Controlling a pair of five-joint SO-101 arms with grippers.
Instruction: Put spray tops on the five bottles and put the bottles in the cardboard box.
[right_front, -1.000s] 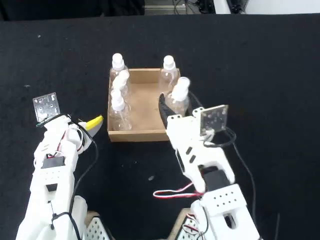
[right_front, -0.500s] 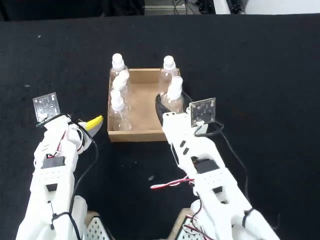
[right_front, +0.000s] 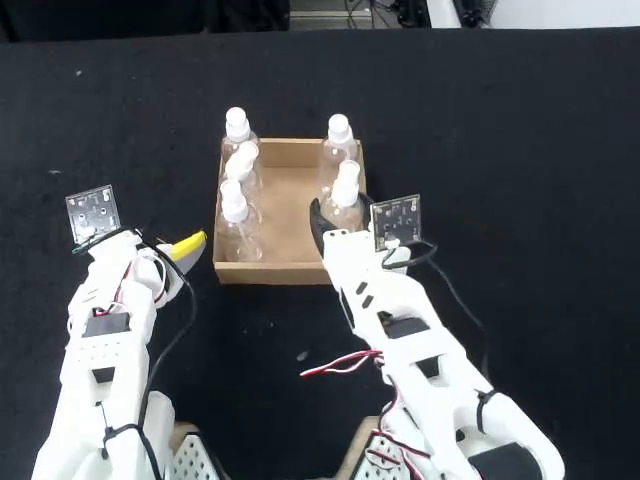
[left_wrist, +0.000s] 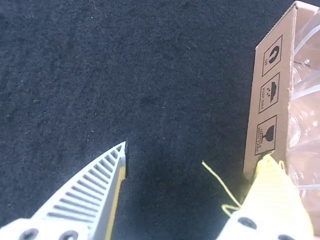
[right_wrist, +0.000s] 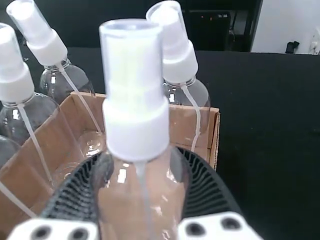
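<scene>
Squarely upright — bottle (right_wrist: 137, 197) in right hand (right_wrist: 142, 162), spray top (right_wrist: 134, 90) uppermost.

The right claw (right_front: 338, 212) has carried its bottle (right_front: 347, 186) over the cardboard box (right_front: 280, 268).

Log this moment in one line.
right gripper: shut on bottle at cardboard box | left gripper: open, beside box | other four bottles: boxed

brown cardboard box (right_front: 285, 268) with black printed symbols; each bottle (right_wrist: 135, 197) clear with a white spray top (right_wrist: 134, 95); black table (right_front: 520, 150); ribbed black right gripper (right_wrist: 137, 175); ribbed yellow and grey left gripper (left_wrist: 195, 152); white arms (right_front: 100, 350)
</scene>
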